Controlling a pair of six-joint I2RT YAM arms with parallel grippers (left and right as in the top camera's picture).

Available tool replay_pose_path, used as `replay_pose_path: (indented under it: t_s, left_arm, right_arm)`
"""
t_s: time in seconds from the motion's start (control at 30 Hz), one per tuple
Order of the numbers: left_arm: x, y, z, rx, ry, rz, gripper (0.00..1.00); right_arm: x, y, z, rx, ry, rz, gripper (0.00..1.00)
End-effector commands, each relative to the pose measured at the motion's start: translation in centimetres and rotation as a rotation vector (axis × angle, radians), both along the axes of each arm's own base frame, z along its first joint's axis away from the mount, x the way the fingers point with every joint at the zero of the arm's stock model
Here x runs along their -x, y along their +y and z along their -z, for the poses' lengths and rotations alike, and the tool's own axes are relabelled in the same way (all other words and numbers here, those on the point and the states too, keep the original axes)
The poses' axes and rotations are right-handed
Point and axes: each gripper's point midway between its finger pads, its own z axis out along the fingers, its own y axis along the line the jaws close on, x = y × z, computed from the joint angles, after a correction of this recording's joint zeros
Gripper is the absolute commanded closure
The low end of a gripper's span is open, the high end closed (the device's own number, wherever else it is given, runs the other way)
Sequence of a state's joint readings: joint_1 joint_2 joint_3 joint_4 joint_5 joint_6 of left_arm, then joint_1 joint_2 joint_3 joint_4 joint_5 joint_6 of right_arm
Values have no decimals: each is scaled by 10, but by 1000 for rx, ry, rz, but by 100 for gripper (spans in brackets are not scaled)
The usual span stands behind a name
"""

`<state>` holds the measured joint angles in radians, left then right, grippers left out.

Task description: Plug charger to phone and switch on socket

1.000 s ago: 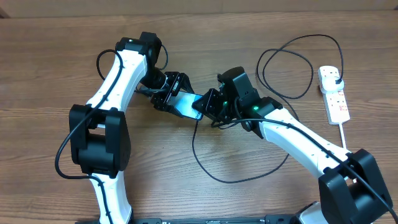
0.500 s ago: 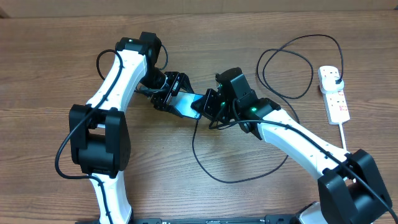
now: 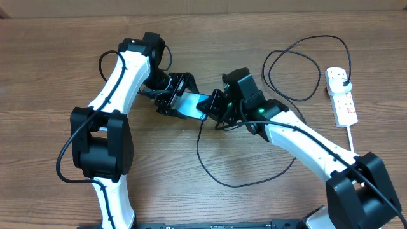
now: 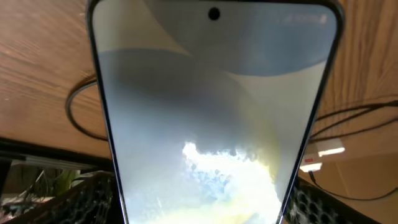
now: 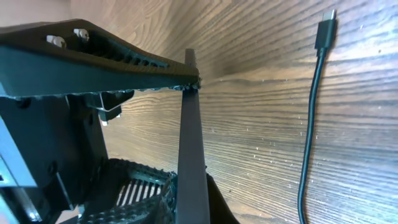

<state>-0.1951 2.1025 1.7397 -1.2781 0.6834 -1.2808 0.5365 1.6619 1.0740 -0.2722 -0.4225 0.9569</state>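
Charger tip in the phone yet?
No, the thin black charger cable's plug tip lies loose on the wooden table.

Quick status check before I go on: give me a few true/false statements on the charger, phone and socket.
1. The charger has its plug tip lying on the table, outside the phone. True.
2. The phone lies flat, untouched. False: the left end effector and right end effector both grip it.
3. The black plug sits in the socket. True.
4. The right end effector holds the charger. False: it lies free.
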Motion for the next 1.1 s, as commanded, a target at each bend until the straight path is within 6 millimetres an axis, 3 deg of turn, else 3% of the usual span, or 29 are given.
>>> replay_pose_path:
  t_s: [0.0,0.07,0.2,0.37,0.53,0.73,0.9,1.07]
  left_arm:
    - [-8,-5,-9,25,-57,24,15]
    - [-16,-9,-10,54,-138,77,23]
    - [-33,-18,-18,146,-299,165,26]
    - [-57,-28,-35,266,-510,248,23]
    - [-81,-47,-70,446,-743,305,18]
    - [-93,-59,-99,576,-900,349,17]
    - [-94,-63,-111,633,-896,328,18]
    - [-101,-65,-118,643,-883,289,22]
  right_arm:
    - [-20,-14,-22,-35,-52,37,96]
    - [-28,-27,-29,-41,-65,71,96]
    - [-39,-46,-45,-57,-98,120,96]
    - [-55,-74,-65,-95,-124,214,96]
    - [-71,-93,-91,-163,-138,305,96]
    - [-81,-86,-119,-272,-141,362,96]
    - [-97,-90,-147,-333,-209,432,96]
    - [-99,-86,-149,-363,-178,493,96]
